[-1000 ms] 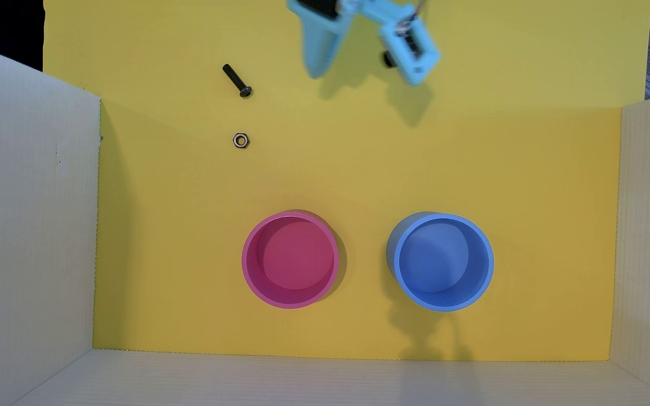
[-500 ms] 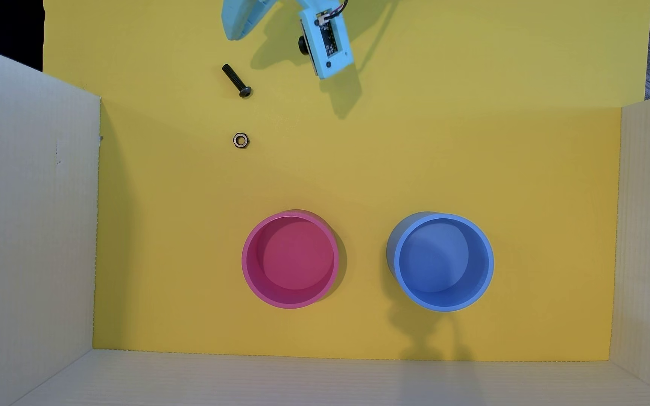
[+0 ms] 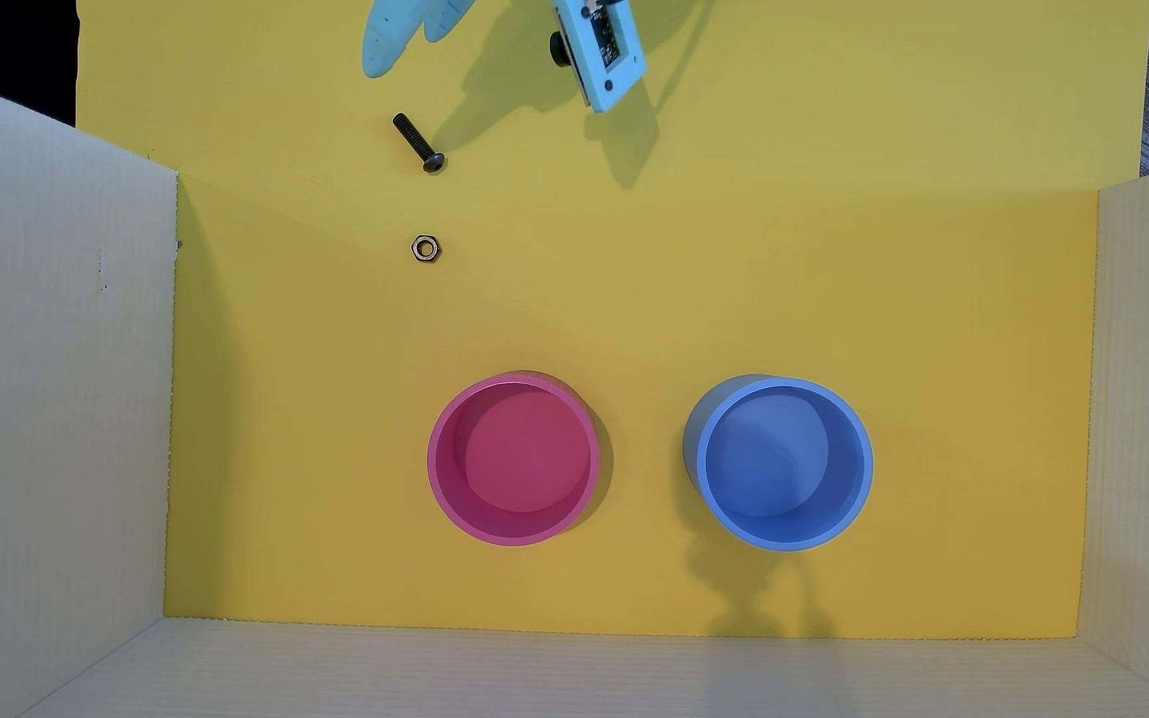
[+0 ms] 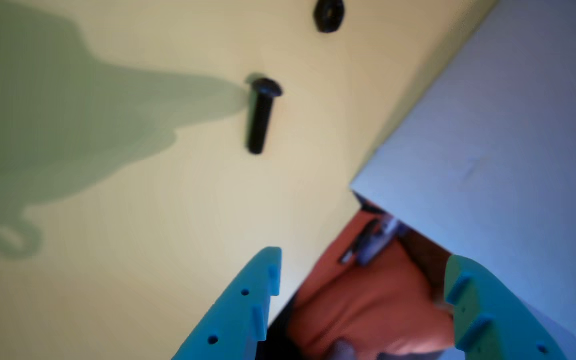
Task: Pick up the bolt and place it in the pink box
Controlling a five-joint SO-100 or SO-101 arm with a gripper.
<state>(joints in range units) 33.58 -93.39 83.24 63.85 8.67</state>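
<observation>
The bolt [image 3: 418, 143] is a small black screw lying flat on the yellow sheet, head toward the lower right in the overhead view. In the wrist view the bolt [image 4: 260, 117] lies ahead of the fingers, head farthest from them. The pink box [image 3: 513, 459] is a round pink cup, upright and empty, at the lower middle. My gripper [image 3: 406, 52] hangs at the top edge, just above the bolt and apart from it. In the wrist view the gripper [image 4: 363, 257] is open and empty, with its light blue fingers [image 4: 248, 305] at the bottom.
A small silver hex nut [image 3: 425, 248] lies between the bolt and the pink box; it also shows in the wrist view [image 4: 329, 14]. A blue round cup [image 3: 782, 462] stands right of the pink one. White cardboard walls [image 3: 53, 386] enclose the yellow sheet [image 3: 765, 276] on three sides.
</observation>
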